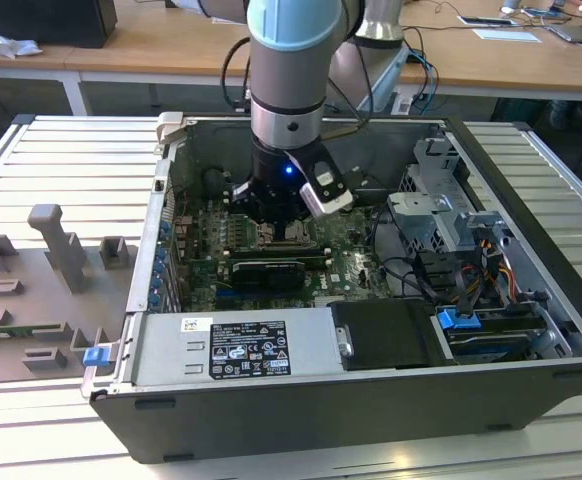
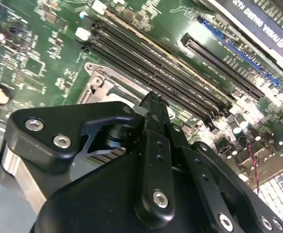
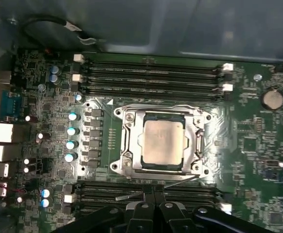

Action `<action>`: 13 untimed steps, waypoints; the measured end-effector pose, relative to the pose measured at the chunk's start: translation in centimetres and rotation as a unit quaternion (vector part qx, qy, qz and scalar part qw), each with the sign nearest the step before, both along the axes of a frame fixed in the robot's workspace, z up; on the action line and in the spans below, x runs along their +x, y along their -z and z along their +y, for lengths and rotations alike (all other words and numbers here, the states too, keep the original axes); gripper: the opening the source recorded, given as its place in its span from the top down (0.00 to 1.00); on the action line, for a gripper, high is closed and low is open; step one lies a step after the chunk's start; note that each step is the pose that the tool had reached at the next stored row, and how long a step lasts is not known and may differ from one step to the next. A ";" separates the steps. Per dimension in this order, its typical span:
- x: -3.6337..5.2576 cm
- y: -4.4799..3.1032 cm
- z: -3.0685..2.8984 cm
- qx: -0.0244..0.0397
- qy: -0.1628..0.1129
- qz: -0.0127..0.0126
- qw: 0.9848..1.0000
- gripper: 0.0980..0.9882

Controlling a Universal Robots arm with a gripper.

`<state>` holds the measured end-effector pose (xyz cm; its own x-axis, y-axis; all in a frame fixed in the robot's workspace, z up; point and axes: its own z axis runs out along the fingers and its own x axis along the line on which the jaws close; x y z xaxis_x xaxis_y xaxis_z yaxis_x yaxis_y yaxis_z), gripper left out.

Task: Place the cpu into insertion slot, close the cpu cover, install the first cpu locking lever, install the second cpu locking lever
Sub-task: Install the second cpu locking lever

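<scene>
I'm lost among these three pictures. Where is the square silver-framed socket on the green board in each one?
Exterior view: the insertion slot sits mid-board, directly under the gripper.
Second wrist view: a corner of its silvery frame peeks out past the gripper.
First wrist view: the slot holds the cpu.
Shared landmark: the gripper, right beside the slot.

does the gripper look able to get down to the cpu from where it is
Probably yes: the gripper hangs just above the board beside the socket, and the cpu lies open from above with nothing over it.
</scene>
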<state>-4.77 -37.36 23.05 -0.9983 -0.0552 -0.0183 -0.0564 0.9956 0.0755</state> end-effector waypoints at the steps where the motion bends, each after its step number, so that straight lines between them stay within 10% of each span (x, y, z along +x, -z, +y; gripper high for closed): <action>1: -0.11 0.18 0.00 0.000 0.000 0.000 1.000 0.99; 4: -0.56 0.69 -0.11 0.003 0.000 0.000 1.000 0.99; 7: -1.10 0.79 -1.00 0.036 0.000 0.000 0.999 0.99; 13: -2.17 1.04 -2.21 0.063 -0.003 0.000 0.998 0.99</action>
<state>-6.94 -39.57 22.01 -0.9979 -0.0592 -0.0251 -0.0631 0.9777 0.2003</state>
